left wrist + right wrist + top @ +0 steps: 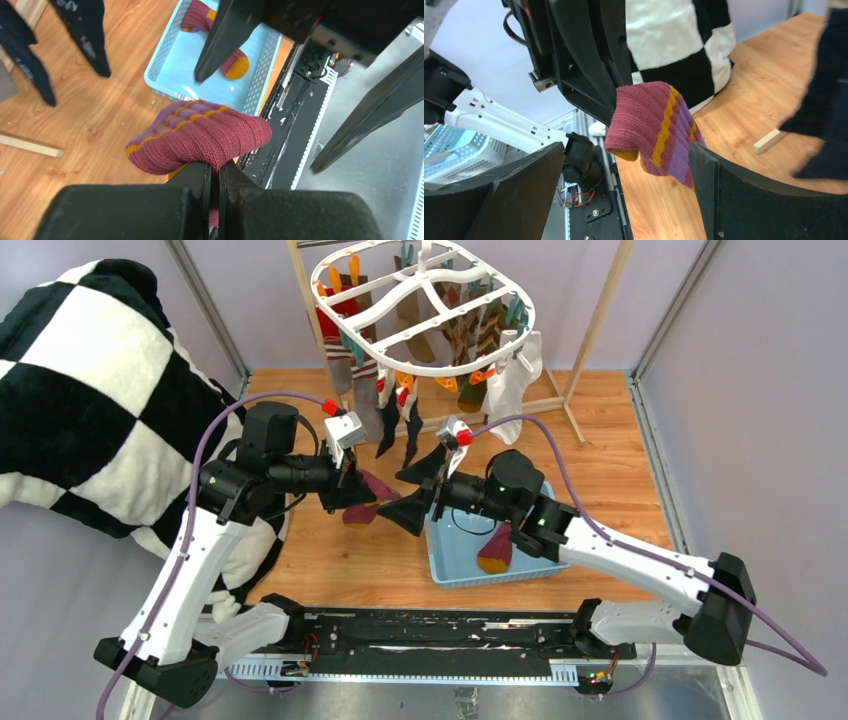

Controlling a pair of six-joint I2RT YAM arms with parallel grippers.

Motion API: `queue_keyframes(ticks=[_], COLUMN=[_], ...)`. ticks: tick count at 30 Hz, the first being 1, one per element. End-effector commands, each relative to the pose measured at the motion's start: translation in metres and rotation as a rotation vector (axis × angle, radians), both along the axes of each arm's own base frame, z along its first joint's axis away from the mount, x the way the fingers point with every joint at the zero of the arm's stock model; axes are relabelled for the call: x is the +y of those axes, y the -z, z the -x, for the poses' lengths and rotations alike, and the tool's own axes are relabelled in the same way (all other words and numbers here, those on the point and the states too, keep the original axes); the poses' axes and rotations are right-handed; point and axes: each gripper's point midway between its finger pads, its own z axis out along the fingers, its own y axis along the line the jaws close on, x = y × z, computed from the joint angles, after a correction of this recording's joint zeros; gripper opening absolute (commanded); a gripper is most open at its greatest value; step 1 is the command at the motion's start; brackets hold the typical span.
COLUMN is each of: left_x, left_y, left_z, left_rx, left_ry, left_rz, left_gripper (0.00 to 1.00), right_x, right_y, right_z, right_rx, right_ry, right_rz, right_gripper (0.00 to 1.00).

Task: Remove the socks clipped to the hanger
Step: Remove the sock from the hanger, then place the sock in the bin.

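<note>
Jaws of my left gripper (214, 175) are pinched tight on a maroon striped sock (200, 135), holding it up off the wooden table (600, 440), probably ready to pass or drop. My right gripper (625, 150) stands wide open, a finger either side of that sock, gripping nothing. Just beside them, towards the table's near edge, a blue basket (432, 550) holds one matching maroon sock (495, 552). At the far edge, the white hanger (424, 280) carries many clipped socks (410, 435).

White arm links (190, 570), black joints (240, 485) (red-capped wrists (331, 407)), purple cables (520, 418)
</note>
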Motion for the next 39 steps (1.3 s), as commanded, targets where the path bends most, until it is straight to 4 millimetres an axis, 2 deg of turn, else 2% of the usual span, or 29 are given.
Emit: queue_keyframes(ticks=[1, 5, 10, 15, 17, 22, 23, 24, 25, 26, 27, 30, 32, 34, 35, 39], left_x=[-0.008, -0.006, -0.004, -0.001, -0.001, -0.002, -0.002, -0.001, 0.001, 0.003, 0.006, 0.012, 0.016, 0.018, 0.020, 0.032], left_y=[-0.018, -0.016, -0.007, 0.000, 0.001, -0.003, -0.002, -0.001, 0.001, 0.003, 0.005, 0.006, 0.005, 0.003, 0.003, 0.015], left_z=[0.007, 0.010, 0.014, 0.016, 0.016, 0.020, 0.021, 0.022, 0.022, 0.021, 0.018, 0.010, 0.003, -0.004, -0.007, -0.028], left_rx=[-0.041, -0.054, -0.052, -0.059, -0.061, -0.063, -0.061, -0.060, -0.062, -0.061, -0.067, -0.067, -0.065, -0.044, -0.026, 0.068], left_ry=[0.061, 0.067, 0.074, 0.073, 0.077, 0.092, 0.095, 0.096, 0.087, 0.072, 0.049, -0.015, -0.055, -0.086, -0.101, -0.189], left_rz=[0.052, 0.047, 0.037, 0.024, 0.024, 0.037, 0.034, 0.028, 0.019, 0.009, -0.006, -0.038, -0.058, -0.078, -0.085, -0.121], left_gripper=[0.00, 0.00, 0.01, 0.19, 0.21, 0.25, 0.32, 0.50, 0.73, 0.89, 0.99, 1.00, 1.00, 1.00, 1.00, 1.00], right_x=[0.016, 0.029, 0.031, 0.021, 0.017, 0.017, 0.016, 0.014, 0.011, 0.007, 0.003, -0.018, -0.040, -0.066, -0.080, -0.134], right_y=[-0.004, -0.006, -0.010, -0.012, -0.015, -0.020, -0.021, -0.021, -0.021, -0.020, -0.017, 0.005, 0.029, 0.057, 0.076, 0.130], right_z=[0.014, 0.015, 0.016, 0.016, 0.015, 0.013, 0.013, 0.012, 0.011, 0.009, 0.006, -0.012, -0.027, -0.035, -0.039, -0.047], right_rx=[0.002, 0.026, 0.076, 0.116, 0.130, 0.170, 0.173, 0.174, 0.176, 0.179, 0.186, 0.228, 0.272, 0.321, 0.353, 0.429], right_ry=[-0.133, -0.180, -0.205, -0.206, -0.206, -0.210, -0.208, -0.203, -0.192, -0.173, -0.147, -0.019, 0.086, 0.181, 0.232, 0.414], right_rz=[-0.042, -0.070, -0.127, -0.163, -0.185, -0.209, -0.212, -0.213, -0.209, -0.201, -0.186, -0.108, -0.039, 0.027, 0.063, 0.156], right_gripper=[1.00, 0.89, 0.64, 0.44, 0.37, 0.09, 0.06, 0.04, 0.02, 0.01, 0.00, 0.00, 0.00, 0.00, 0.00, 0.00])
